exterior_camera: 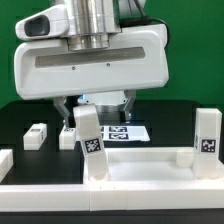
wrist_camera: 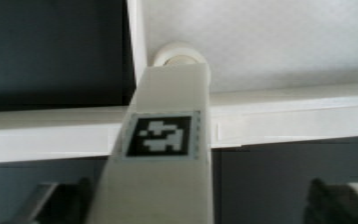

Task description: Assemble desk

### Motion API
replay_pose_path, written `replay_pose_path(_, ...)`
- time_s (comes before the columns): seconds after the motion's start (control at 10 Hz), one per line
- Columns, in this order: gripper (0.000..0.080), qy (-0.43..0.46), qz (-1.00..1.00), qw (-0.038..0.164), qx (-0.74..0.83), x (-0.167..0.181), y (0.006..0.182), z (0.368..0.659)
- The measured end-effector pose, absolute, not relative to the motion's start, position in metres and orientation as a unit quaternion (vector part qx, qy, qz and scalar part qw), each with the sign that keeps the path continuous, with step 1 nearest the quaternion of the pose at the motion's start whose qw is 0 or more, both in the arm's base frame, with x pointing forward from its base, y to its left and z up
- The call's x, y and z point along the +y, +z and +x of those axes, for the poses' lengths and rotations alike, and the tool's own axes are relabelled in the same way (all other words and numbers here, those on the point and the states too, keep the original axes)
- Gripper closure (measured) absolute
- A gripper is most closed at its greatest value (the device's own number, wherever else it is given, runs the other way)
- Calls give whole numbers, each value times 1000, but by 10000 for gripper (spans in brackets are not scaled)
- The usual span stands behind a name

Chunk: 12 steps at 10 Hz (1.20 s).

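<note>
Now I am holding my gripper [wrist_camera: 202, 207] wide open, gripping nothing, its fingers [wrist_camera: 59, 205] straddling a leg [wrist_camera: 165, 120]. That leg is leaning at a tilt on the slab [exterior_camera: 140, 160], by its rim.

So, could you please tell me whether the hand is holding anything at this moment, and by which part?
Nothing is held. The hand is open, its fingers standing clear on either side of the tagged leg post.
</note>
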<state>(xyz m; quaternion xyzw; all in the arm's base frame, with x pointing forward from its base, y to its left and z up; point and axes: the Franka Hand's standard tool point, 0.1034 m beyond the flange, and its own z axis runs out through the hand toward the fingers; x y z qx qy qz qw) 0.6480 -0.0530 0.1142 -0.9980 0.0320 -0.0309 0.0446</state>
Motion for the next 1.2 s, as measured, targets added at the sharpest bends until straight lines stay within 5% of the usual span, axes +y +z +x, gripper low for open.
replay_pose_path(0.1,361,-31,-998,45,34,-53,114,648)
replay_pose_path(0.2,361,-29,-996,46,67,-53,114,648)
replay_pose_path(0.3,510,-28,-994,46,100,-55,114,648)
replay_pose_path(0.9,510,-50,-907,38,416,-57,114,639)
replay_pose_path(1.2,509,-50,-828,52,556,-57,113,634)
